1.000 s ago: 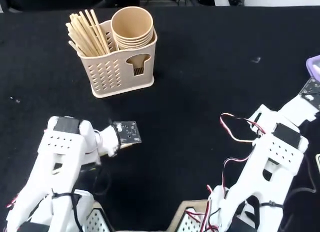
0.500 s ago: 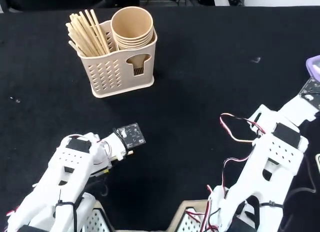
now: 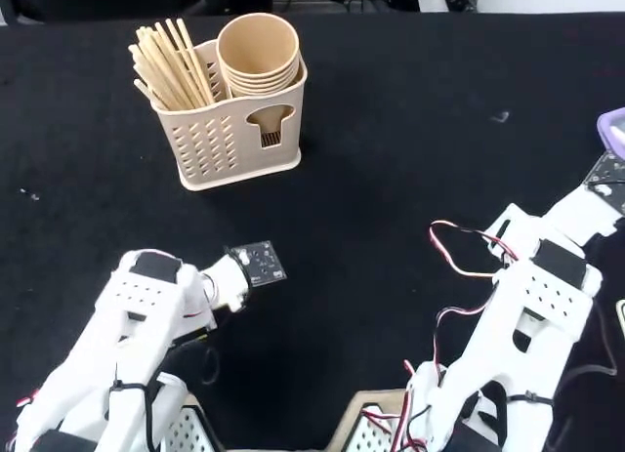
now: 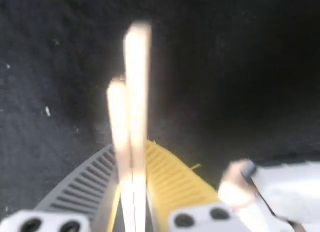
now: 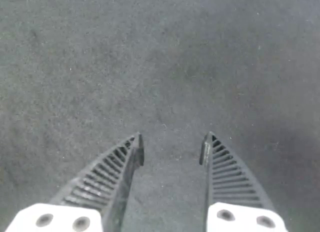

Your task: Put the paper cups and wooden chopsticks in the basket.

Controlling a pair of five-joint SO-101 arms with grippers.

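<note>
A beige perforated basket (image 3: 239, 140) stands at the back left of the black table. A bundle of wooden chopsticks (image 3: 171, 66) fills one compartment and a stack of paper cups (image 3: 258, 52) the other. In the left wrist view my left gripper (image 4: 131, 152) is shut on two wooden chopsticks (image 4: 135, 91), which stick out past its fingertips over the black cloth. The left arm (image 3: 146, 306) is at the front left, well short of the basket. My right gripper (image 5: 171, 147) stands open over bare cloth, with nothing between its fingers.
The right arm (image 3: 537, 296) lies at the front right with loose red and white wires. A purple object (image 3: 612, 130) shows at the right edge. Black cloth lies open between the arms and the basket.
The left arm has shifted a little to the right and toward the front edge, and its wrist has turned. The right arm, basket and cups have not moved.
</note>
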